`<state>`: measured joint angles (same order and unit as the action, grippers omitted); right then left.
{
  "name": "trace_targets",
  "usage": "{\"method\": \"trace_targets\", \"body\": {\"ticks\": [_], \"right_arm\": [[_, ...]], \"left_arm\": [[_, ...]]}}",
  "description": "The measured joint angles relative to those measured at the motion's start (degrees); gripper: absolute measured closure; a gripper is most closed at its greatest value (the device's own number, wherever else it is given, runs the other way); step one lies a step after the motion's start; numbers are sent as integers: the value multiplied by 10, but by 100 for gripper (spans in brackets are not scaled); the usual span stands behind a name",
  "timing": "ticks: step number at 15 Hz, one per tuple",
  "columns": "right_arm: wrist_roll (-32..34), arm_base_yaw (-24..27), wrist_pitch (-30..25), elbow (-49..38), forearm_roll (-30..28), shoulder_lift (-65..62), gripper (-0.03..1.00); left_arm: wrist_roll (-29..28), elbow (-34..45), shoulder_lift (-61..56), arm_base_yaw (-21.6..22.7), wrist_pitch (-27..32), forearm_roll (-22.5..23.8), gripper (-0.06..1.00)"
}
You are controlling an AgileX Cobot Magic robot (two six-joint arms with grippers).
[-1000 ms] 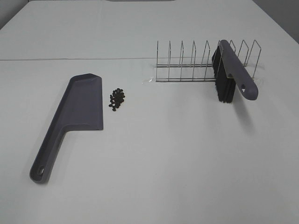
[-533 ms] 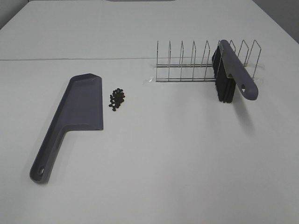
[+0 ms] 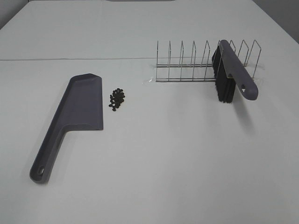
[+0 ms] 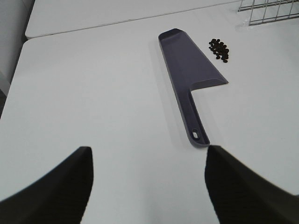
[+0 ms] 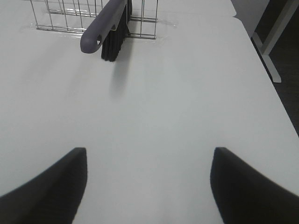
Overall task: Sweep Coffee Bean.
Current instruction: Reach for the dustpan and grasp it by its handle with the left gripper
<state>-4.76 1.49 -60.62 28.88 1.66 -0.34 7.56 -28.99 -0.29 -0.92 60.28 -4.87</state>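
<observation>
A small heap of dark coffee beans [image 3: 117, 99] lies on the white table just right of the grey-purple dustpan [image 3: 79, 109], which lies flat with its handle toward the front left. Both also show in the left wrist view: the beans [image 4: 219, 49] and the dustpan [image 4: 189, 77]. A grey-purple brush [image 3: 236, 74] with black bristles leans in a wire rack [image 3: 201, 63] at the back right; it shows in the right wrist view [image 5: 105, 28] too. My left gripper [image 4: 147, 186] is open, short of the dustpan handle. My right gripper [image 5: 147, 186] is open, well short of the brush.
The wire rack [image 5: 70, 14] has several empty slots left of the brush. A seam between two table tops [image 3: 74, 59] runs across behind the dustpan. The table's right edge [image 5: 261, 70] drops to the floor, with a desk leg beyond.
</observation>
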Motion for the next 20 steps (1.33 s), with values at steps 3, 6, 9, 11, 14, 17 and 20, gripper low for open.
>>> {"method": "trace_targets", "body": {"ticks": [3, 6, 9, 11, 14, 17, 20], "right_arm": [[0, 0, 0, 0, 0, 0, 27], [0, 0, 0, 0, 0, 0, 27], [0, 0, 0, 0, 0, 0, 27], [0, 0, 0, 0, 0, 0, 27], [0, 0, 0, 0, 0, 0, 27], [0, 0, 0, 0, 0, 0, 27], [0, 0, 0, 0, 0, 0, 27]], "left_arm": [[0, -10, 37, 0, -42, 2, 29], [0, -17, 118, 0, -142, 2, 29], [1, -45, 327, 0, -293, -67, 29], [2, -101, 445, 0, -308, -87, 29], [-2, -200, 600, 0, -248, -93, 29], [-11, -301, 753, 0, -178, -108, 29], [-15, -345, 851, -17, -171, -107, 29]]}}
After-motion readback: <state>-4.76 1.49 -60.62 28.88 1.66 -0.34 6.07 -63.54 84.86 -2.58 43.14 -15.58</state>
